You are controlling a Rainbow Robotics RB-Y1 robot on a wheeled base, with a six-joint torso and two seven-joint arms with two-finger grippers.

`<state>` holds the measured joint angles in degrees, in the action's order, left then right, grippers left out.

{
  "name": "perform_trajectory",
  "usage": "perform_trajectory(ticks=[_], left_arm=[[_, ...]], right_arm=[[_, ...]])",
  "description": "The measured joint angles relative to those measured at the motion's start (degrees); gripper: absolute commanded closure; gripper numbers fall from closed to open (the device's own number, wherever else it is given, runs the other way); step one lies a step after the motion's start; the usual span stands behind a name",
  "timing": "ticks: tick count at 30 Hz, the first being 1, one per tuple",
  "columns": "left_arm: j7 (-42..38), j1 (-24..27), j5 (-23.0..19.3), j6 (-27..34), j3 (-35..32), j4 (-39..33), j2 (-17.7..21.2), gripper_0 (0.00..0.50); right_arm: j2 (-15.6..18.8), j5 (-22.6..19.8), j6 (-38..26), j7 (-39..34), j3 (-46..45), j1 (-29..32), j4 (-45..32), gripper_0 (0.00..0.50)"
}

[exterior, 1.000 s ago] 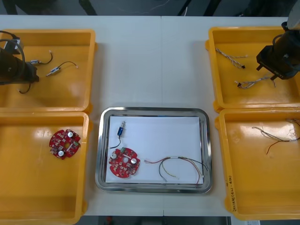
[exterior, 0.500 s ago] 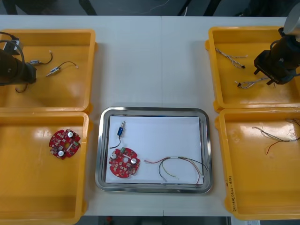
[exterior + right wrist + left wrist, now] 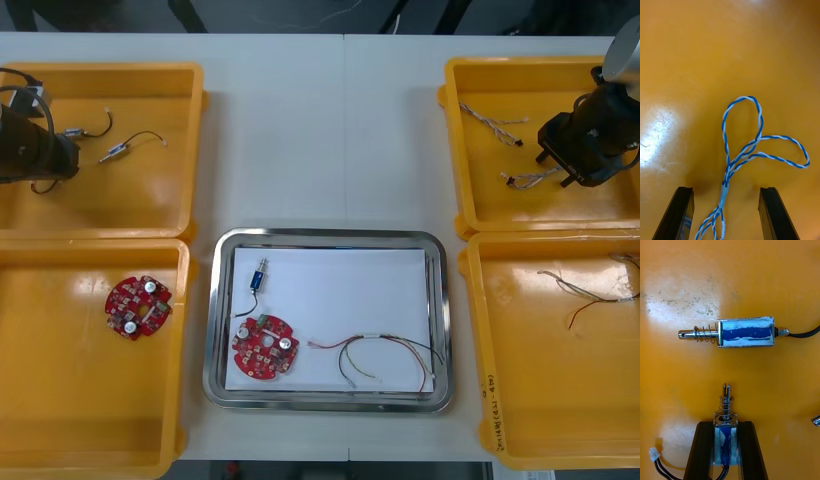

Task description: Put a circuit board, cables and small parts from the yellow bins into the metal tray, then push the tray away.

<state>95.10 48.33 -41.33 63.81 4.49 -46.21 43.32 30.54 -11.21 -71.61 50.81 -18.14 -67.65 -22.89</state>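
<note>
While the left gripper (image 3: 726, 426) pinches a small metal part (image 3: 726, 410) in the bench's far-left bin (image 3: 130, 200), a second part (image 3: 745, 332) just beyond, the right gripper (image 3: 726, 193) stands spread astride a twisted cable (image 3: 743, 150) in the far-right bin (image 3: 560, 205).

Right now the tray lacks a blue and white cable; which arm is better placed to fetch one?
Right: the right gripper has its jaws open astride the blue and white cable. The left gripper holds a small metal part.
</note>
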Motion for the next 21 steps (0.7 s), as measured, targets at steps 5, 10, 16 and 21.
perform_trajectory(ticks=[5, 10, 16, 21], left_arm=[[0.0, 0.1, 0.0, 2.0, 0.0, -1.1, 0.0, 0.500], [0.0, 0.0, 0.4, 5.0, -0.1, -3.9, 0.0, 0.500], [0.0, -0.9, 1.5, 10.2, -2.3, -10.3, 0.0, 0.500], [0.0, -2.2, 2.2, 14.1, -5.0, -15.5, 0.0, 0.500]], right_arm=[[0.0, 0.0, 0.3, 0.0, 0.0, 0.0, 0.1, 0.000], [0.0, 0.0, 1.6, 0.0, 0.0, 0.0, 0.8, 0.000], [0.1, 0.0, 4.3, 0.0, 0.0, -0.5, 3.2, 0.000], [0.2, 0.0, 4.4, 0.0, 0.0, -0.6, 3.3, 0.000]])
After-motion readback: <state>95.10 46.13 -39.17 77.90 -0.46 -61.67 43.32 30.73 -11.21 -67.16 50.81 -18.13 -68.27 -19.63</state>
